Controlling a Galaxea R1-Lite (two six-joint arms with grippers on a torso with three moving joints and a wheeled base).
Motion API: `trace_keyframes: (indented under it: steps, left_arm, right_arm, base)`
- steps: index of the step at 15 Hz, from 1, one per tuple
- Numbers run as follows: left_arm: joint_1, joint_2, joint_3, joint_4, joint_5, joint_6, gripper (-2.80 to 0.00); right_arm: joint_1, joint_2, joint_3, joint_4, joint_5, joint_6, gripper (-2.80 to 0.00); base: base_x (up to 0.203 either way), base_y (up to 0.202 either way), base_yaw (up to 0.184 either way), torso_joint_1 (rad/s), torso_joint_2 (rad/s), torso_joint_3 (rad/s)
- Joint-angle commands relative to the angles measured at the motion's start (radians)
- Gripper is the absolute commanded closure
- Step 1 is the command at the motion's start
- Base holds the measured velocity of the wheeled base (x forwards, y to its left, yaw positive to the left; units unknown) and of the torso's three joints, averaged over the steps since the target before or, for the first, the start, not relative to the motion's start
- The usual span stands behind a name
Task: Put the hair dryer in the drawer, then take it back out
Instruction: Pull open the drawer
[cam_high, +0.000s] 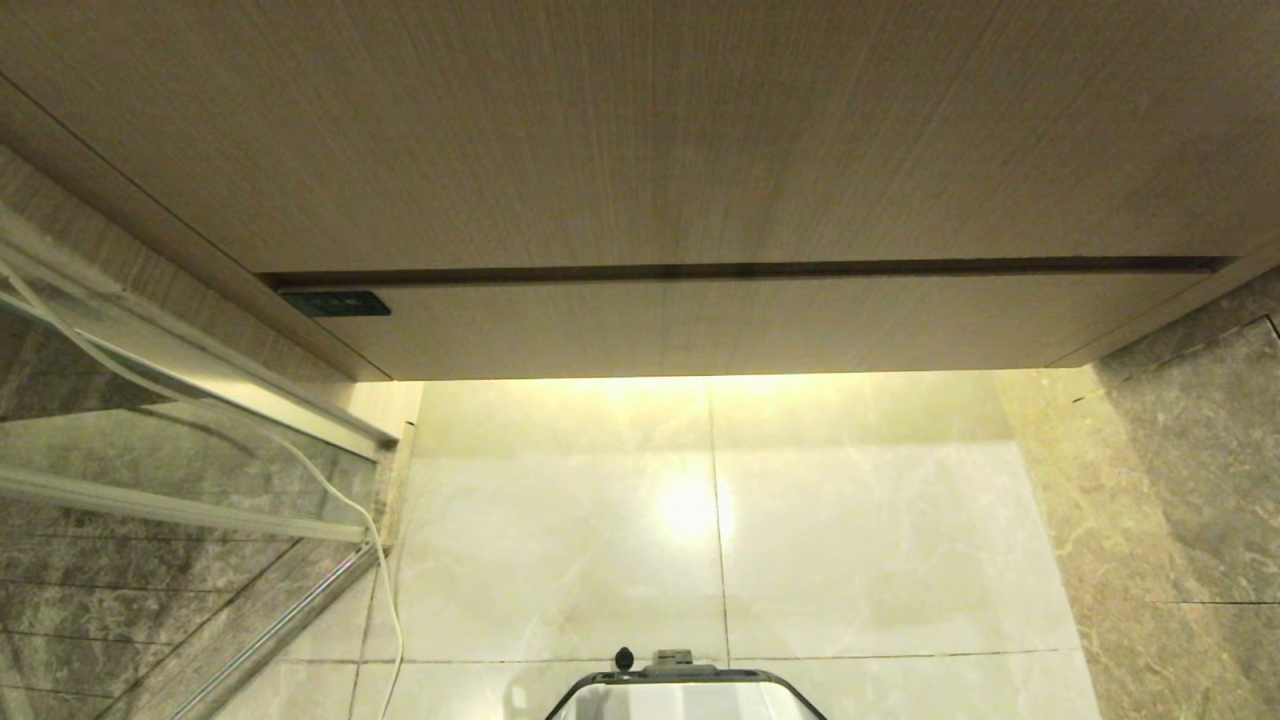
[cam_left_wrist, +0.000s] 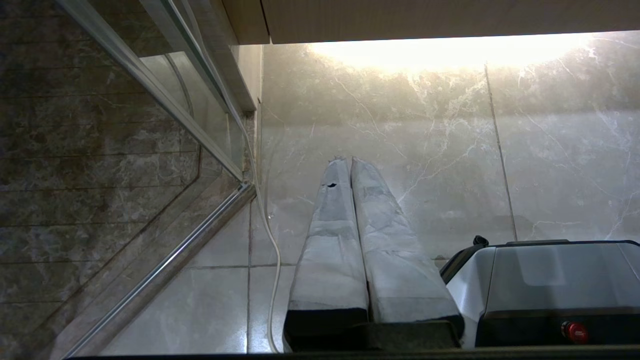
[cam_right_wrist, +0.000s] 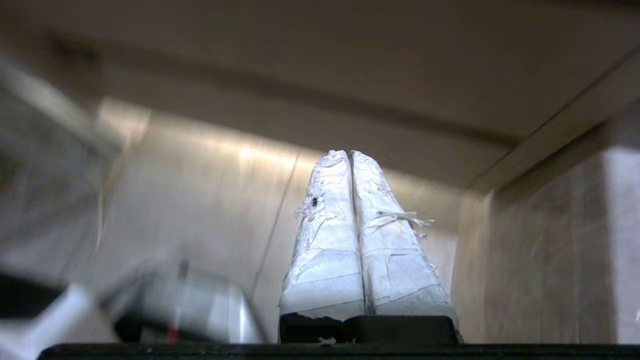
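We face the closed drawer; our right gripper and left gripper are both pinched tight, empty, near the floor.

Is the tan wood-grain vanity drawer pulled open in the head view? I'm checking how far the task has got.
No, the tan wood-grain vanity drawer sits flush with the cabinet front, only a thin dark seam above it.

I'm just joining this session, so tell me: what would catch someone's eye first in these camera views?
A wide tan wood-grain vanity front fills the upper head view, its drawer shut and handle-less. Beneath it a bright glow pools on the pale marble floor, and a white cord trails down beside the glass partition at left. Both tools are shut, the left tool pointing at the floor and the right tool toward the vanity.
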Motion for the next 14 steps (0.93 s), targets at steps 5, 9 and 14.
trace_keyframes:
  steps: [5, 9, 14]
  left_arm:
    - [0.0, 0.0, 0.002, 0.0, 0.0, 0.0, 0.0]
    - [0.0, 0.0, 0.002, 0.0, 0.0, 0.0, 0.0]
    - [0.0, 0.0, 0.0, 0.0, 0.0, 0.0, 0.0]
  right_arm:
    - [0.126, 0.413, 0.061, 0.157, 0.227, -0.066, 0.0]
    - [0.134, 0.426, 0.26, 0.079, 0.362, -0.074, 0.0]
    - [0.195, 0.417, 0.503, -0.089, 0.26, -0.08, 0.0]
  base:
    - [0.0, 0.0, 0.0, 0.0, 0.0, 0.0]
    - [0.0, 0.0, 0.0, 0.0, 0.0, 0.0]
    - [0.0, 0.0, 0.0, 0.0, 0.0, 0.0]
